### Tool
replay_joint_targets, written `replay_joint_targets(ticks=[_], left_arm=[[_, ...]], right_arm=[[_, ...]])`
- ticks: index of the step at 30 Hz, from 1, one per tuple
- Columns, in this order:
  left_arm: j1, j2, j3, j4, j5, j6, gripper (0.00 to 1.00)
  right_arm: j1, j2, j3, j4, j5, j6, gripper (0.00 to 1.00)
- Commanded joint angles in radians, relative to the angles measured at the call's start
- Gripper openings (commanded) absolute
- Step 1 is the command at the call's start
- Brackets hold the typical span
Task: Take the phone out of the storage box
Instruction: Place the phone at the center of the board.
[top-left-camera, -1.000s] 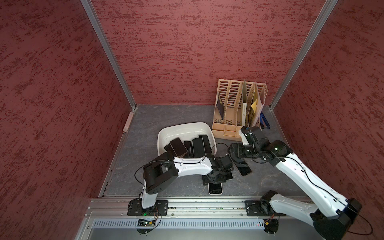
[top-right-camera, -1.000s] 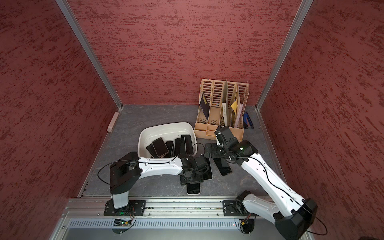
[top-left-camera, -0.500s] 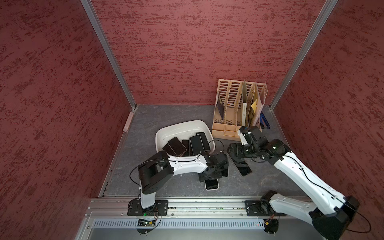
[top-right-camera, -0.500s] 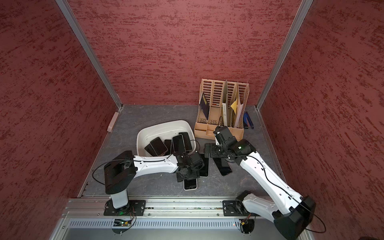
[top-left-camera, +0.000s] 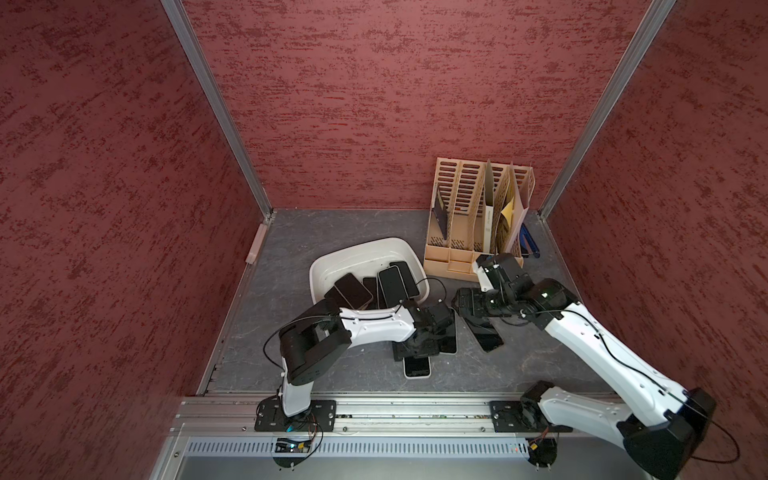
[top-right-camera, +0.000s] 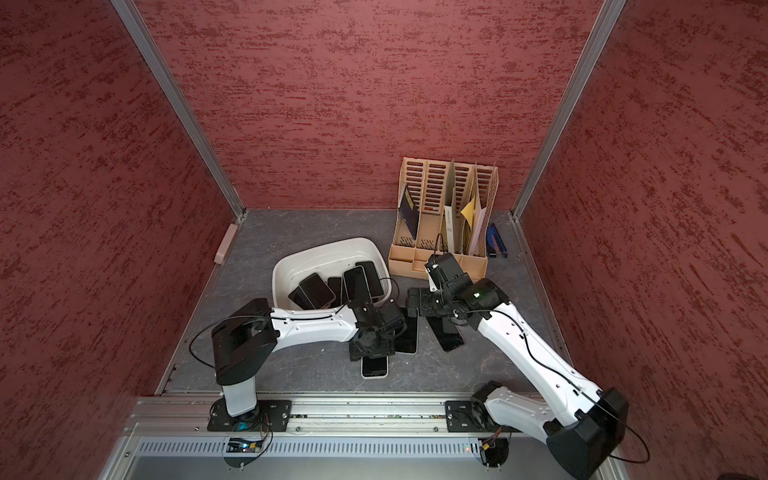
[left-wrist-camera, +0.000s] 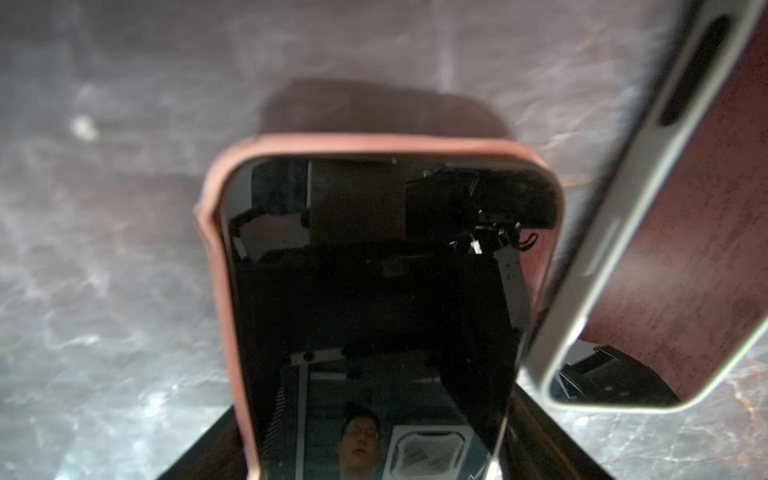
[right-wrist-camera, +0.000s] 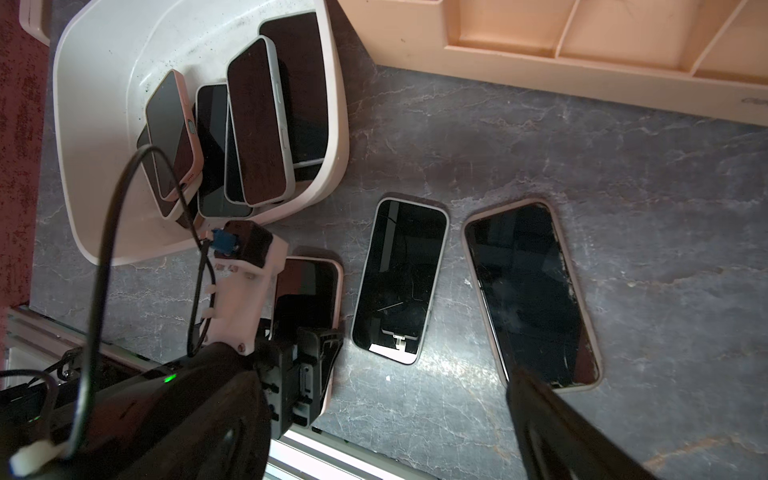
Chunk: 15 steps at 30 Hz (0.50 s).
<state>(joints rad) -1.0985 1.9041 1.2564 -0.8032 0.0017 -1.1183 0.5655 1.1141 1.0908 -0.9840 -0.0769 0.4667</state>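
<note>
Left fingers (left-wrist-camera: 548, 449): clamped across the width of the pink-cased phone (left-wrist-camera: 374, 291), as I read it. Its far end throws a wide shadow, so I judge it just clear of the tabletop (right-wrist-camera: 540, 145).
Right fingers (right-wrist-camera: 561, 424): spread and empty, hanging above the tabletop.
Phone: outside the box (top-left-camera: 357, 245), near its rim.
Loose phones (right-wrist-camera: 401, 278): two, flat on the tabletop beside the held one.
Boxed phones (right-wrist-camera: 257, 120): several, overlapping.
Done: three phones out, one of them not yet set down.
Left: release this one. If all are wanted, I go back for the boxed phones.
</note>
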Motion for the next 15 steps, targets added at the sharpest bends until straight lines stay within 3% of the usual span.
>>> replay_joint_targets(ticks=[1, 8, 12, 13, 15], left_arm=[[0.018, 0.093, 0.049, 0.051, 0.003, 0.07, 0.79], [0.008, 0.16, 0.141, 0.04, 0.023, 0.099, 0.8], [0.01, 0.151, 0.136, 0.026, 0.023, 0.091, 0.93], [0.01, 0.138, 0.129, 0.024, 0.021, 0.089, 1.0], [0.012, 0.111, 0.112, 0.025, 0.018, 0.085, 1.0]], right_arm=[[0.001, -0.026, -0.005, -0.006, 0.012, -0.005, 0.98], [0.002, -0.054, -0.005, -0.035, 0.04, -0.014, 0.98], [0.002, -0.052, 0.0, -0.031, 0.042, -0.008, 0.98], [0.001, -0.051, 0.003, -0.029, 0.044, -0.007, 0.98], [0.002, -0.051, 0.009, -0.024, 0.05, -0.004, 0.98]])
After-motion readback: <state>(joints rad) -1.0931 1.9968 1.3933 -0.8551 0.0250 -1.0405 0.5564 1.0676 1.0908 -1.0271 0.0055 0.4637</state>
